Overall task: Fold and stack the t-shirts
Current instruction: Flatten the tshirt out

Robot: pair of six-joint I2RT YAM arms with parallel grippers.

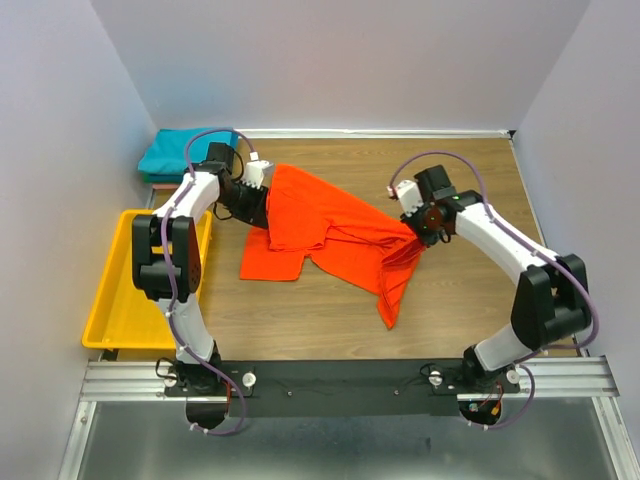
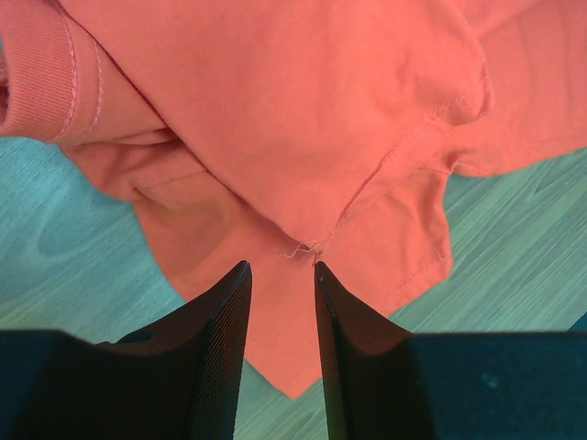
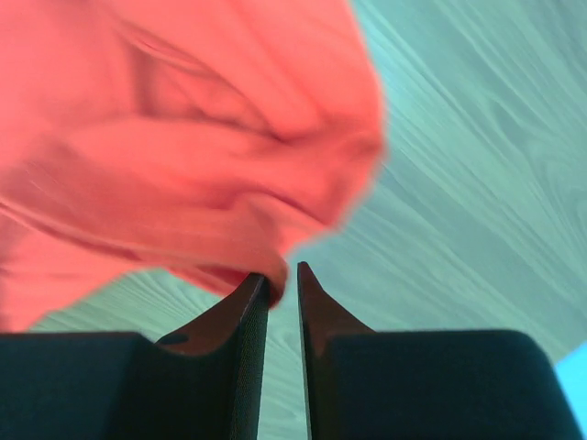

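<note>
The orange-red t-shirt [image 1: 330, 235] lies crumpled across the middle of the table, one sleeve spread at the left and its hem trailing toward the front. My left gripper [image 1: 258, 208] is at the shirt's left edge. In the left wrist view it [image 2: 280, 268] is open, with the shirt's sleeve seam [image 2: 275, 110] lying past the fingertips and nothing pinched. My right gripper [image 1: 420, 235] is at the shirt's bunched right edge. In the right wrist view it [image 3: 282, 273] stands narrowly open, and blurred cloth [image 3: 165, 137] touches its left fingertip. A folded teal t-shirt [image 1: 185, 150] lies at the back left. An edge of the pale pink shirt shows under it.
A yellow plastic tray [image 1: 110, 300] sits at the table's left edge beside the left arm. Pale walls close in the table at the back and both sides. Bare wood shows in front of the shirt and at the right.
</note>
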